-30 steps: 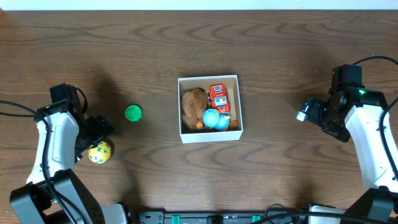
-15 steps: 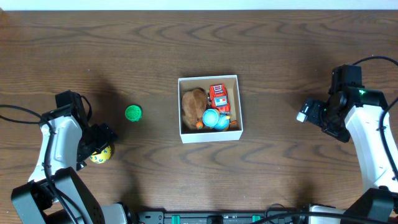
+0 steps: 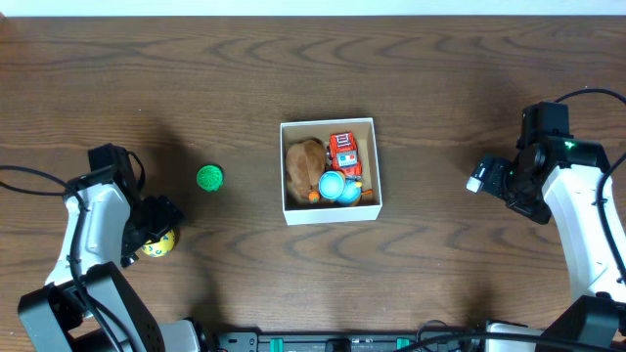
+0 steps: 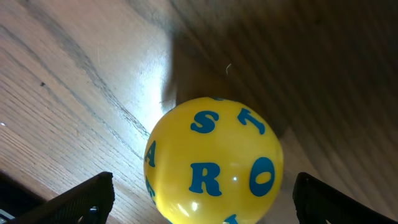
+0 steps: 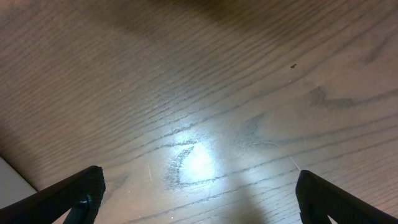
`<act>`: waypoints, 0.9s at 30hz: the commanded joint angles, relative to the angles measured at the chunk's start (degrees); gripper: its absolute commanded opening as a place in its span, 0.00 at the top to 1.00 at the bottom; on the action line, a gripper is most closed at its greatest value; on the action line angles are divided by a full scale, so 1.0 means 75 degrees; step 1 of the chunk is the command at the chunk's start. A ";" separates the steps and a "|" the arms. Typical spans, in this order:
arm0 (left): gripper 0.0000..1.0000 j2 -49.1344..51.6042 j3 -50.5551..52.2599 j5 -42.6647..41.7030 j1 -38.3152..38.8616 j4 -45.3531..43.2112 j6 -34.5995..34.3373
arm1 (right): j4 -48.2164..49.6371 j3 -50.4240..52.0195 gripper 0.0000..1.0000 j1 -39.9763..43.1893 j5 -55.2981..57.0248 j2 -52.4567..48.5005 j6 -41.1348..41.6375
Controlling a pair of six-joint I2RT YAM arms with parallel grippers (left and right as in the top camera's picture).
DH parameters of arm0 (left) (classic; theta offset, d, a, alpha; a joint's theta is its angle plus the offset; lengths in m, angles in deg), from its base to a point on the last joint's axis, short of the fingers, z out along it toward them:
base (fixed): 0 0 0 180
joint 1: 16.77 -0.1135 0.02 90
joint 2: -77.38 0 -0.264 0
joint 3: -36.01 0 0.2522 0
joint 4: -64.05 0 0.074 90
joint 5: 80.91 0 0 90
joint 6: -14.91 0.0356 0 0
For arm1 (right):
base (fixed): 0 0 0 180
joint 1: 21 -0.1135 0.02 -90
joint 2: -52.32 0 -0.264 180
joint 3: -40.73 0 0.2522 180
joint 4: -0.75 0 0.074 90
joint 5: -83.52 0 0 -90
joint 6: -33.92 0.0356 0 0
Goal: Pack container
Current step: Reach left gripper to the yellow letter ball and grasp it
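Looking down on the container (image 3: pixel 331 217): square, lidless, white-walled, set near the middle of the table (image 3: pixel 440 78) and well apart from both arms. Packed inside on the tan floor: a brown plush toy (image 3: pixel 304 166) along the left wall, a red toy car (image 3: pixel 343 152) at the upper right, a blue round cup-like piece (image 3: pixel 335 184) just below the car and touching the plush, and small orange bits (image 3: pixel 313 196) near the bottom wall. Hard to tell what the pale scrap in the lower right corner is.

Outside, to the left: a green round disc (image 3: pixel 209 177) alone on the wood and, further left and lower, a yellow ball (image 4: pixel 212 160) with blue letters.

Straddling that ball, the left gripper (image 4: pixel 205 199), jaws spread wide, one black fingertip (image 4: pixel 93 196) on each side and a sliver of wood showing between fingertip and ball.

Hanging over bare wood at the far right, the right gripper (image 5: pixel 199 199), jaws likewise wide apart, only wood grain between them.
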 commanded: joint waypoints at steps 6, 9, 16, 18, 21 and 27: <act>0.08 0.0099 0.0391 0.0032 -0.0047 -0.0268 -0.0073 | -0.0029 0.0026 0.01 0.0012 -0.0003 0.0009 -0.0096; 0.09 0.0099 0.0391 0.0032 -0.0047 -0.0370 -0.0070 | -0.0032 0.0026 0.01 0.0012 -0.0003 0.0009 -0.0099; 0.23 0.0099 0.0388 0.0035 -0.0047 -0.0545 -0.0067 | -0.0087 0.0026 0.01 0.0006 -0.0003 0.0009 -0.0157; 0.31 0.0099 0.0388 0.0035 -0.0047 -0.0597 -0.0067 | -0.0052 0.0026 0.01 0.0006 -0.0003 0.0009 -0.0154; 0.43 0.0099 0.0379 0.0035 -0.0047 -0.0644 -0.0070 | -0.0032 0.0026 0.01 0.0006 -0.0003 0.0009 -0.0154; 0.63 0.0067 0.0023 0.0026 -0.0044 -0.0557 -0.0070 | -0.0026 0.0026 0.01 0.0012 -0.0003 0.0009 -0.0154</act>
